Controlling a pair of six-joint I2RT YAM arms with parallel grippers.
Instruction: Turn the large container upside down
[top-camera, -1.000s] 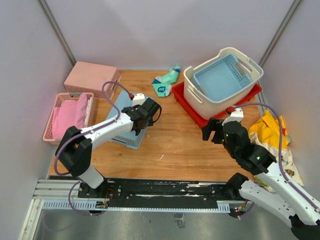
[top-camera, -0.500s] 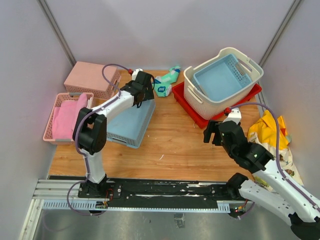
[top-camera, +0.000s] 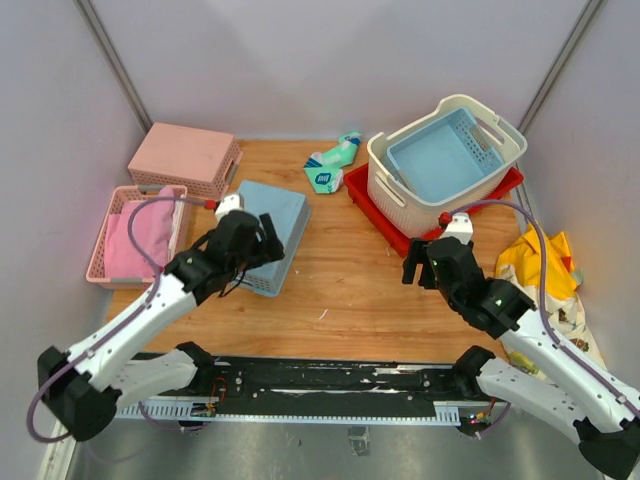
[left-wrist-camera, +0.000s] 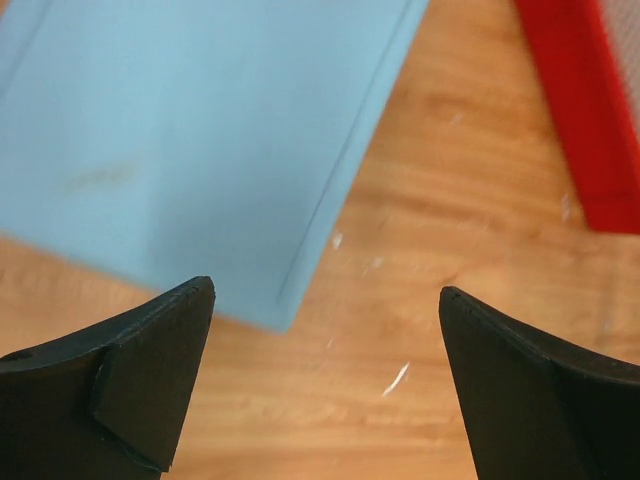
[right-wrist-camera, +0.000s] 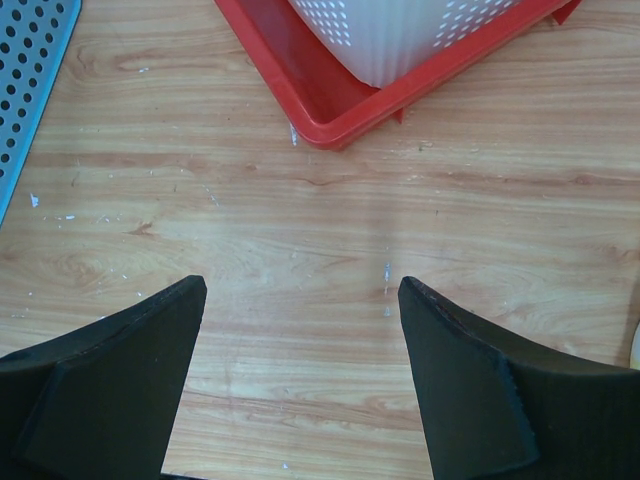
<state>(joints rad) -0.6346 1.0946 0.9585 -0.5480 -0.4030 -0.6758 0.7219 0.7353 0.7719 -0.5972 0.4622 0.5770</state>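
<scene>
The large container (top-camera: 410, 195) is a cream perforated basket standing upright at the back right on a flat red tray (top-camera: 375, 195). A light blue basket (top-camera: 440, 155) lies inside it. My right gripper (top-camera: 418, 265) is open and empty, well above bare wood just in front of the tray. In the right wrist view (right-wrist-camera: 300, 285) the tray corner (right-wrist-camera: 330, 100) and the cream basket's wall (right-wrist-camera: 400, 40) lie ahead. My left gripper (top-camera: 265, 250) is open and empty over the near right edge of an upturned blue basket (top-camera: 275, 210), which fills only the upper left of the left wrist view (left-wrist-camera: 200, 130).
An upturned pink basket (top-camera: 185, 155) sits at the back left. A pink basket holding pink cloth (top-camera: 135, 235) is on the left. A teal and white packet (top-camera: 333, 165) lies near the tray. Yellow cloth (top-camera: 540, 265) lies at the right edge.
My left arm has pulled back from the far side near the packet to the near right edge of the blue basket. My right gripper has come down slightly.
</scene>
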